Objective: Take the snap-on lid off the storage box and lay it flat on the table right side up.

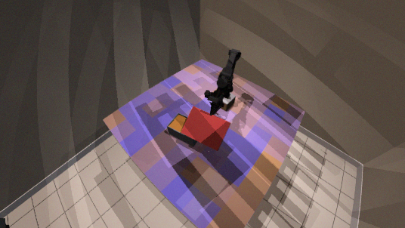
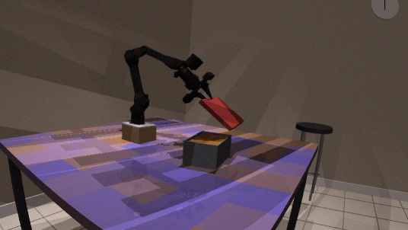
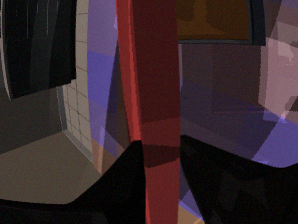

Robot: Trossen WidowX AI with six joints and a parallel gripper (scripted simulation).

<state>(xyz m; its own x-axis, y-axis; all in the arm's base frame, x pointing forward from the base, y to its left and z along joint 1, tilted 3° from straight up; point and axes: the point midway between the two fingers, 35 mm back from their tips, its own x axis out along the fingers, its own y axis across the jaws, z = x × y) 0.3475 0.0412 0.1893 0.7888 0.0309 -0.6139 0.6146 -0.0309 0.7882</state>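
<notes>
The red lid [image 1: 204, 127] [image 2: 221, 111] [image 3: 152, 96] hangs in the air, tilted steeply down and away from the arm. My gripper [image 1: 214, 110] [image 2: 204, 98] [image 3: 160, 145] is shut on the lid's upper edge. The lid is clear above the dark storage box [image 1: 177, 127] [image 2: 206, 152], which stands open on the table and shows an orange inside. In the wrist view the lid runs edge-on up the middle, with the box's orange inside [image 3: 209, 3] beyond it.
The arm's base block [image 2: 138, 132] [image 1: 228, 102] stands on the patterned table [image 1: 242, 151] [image 2: 95, 171] behind the box. A round black stool [image 2: 313, 129] stands on the floor past the table's far right corner.
</notes>
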